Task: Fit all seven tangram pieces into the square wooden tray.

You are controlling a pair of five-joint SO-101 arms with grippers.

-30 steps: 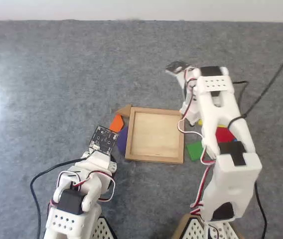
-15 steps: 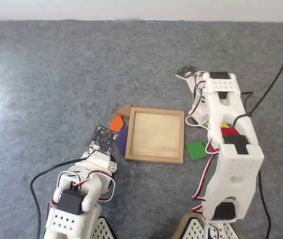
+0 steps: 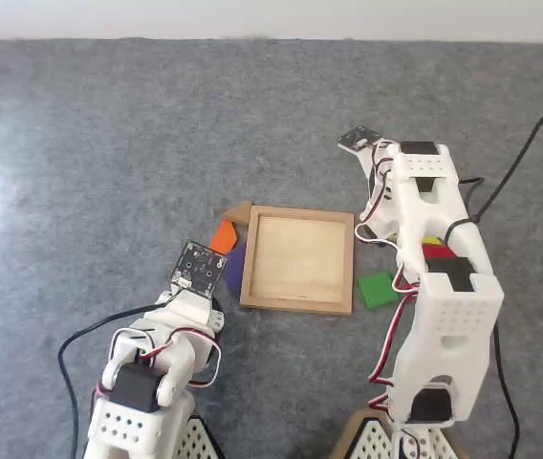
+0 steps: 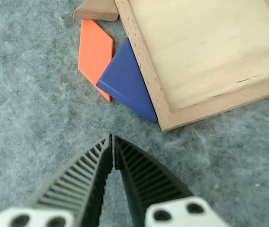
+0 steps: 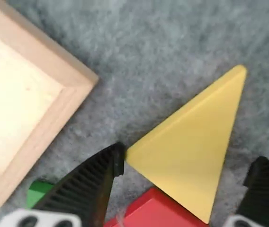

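**Tray empty, right claw straddling the yellow triangle**

Nearest me on the left, the left gripper [image 4: 112, 142] hangs just above the felt with its fingers pressed together, holding nothing. Just beyond it, 3 pieces lie against the left side of the tray [image 3: 295, 305]. The blue triangle [image 4: 125, 80] touches the tray's outer wall, the orange slanted piece [image 4: 94, 53] touches the blue one, and a wood-coloured triangle [image 4: 96, 9] sits at the far left corner. The tray itself holds 0 of 7 pieces, so the job looks barely begun.

On the right, the green square [image 3: 377, 289] lies just beside the tray's near right corner. Farther along, the right gripper [image 5: 190, 164] is spread wide over the yellow triangle [image 5: 191, 142], 1 finger on each side. The red piece [image 5: 148, 210] touches the triangle's near edge.

My worry is the squeeze. The triangle is thin and flat, and its edges slant, so closing fingers could make it spin or squirt out. They could also catch the red piece and drag it along. A low approach might snag the felt too.

From overhead, the right arm's own body covers the yellow triangle, and the wrist camera is what gives the straddle. The left wrist camera settles that blue meets the tray wall, which the overhead picture half hides behind the camera board.
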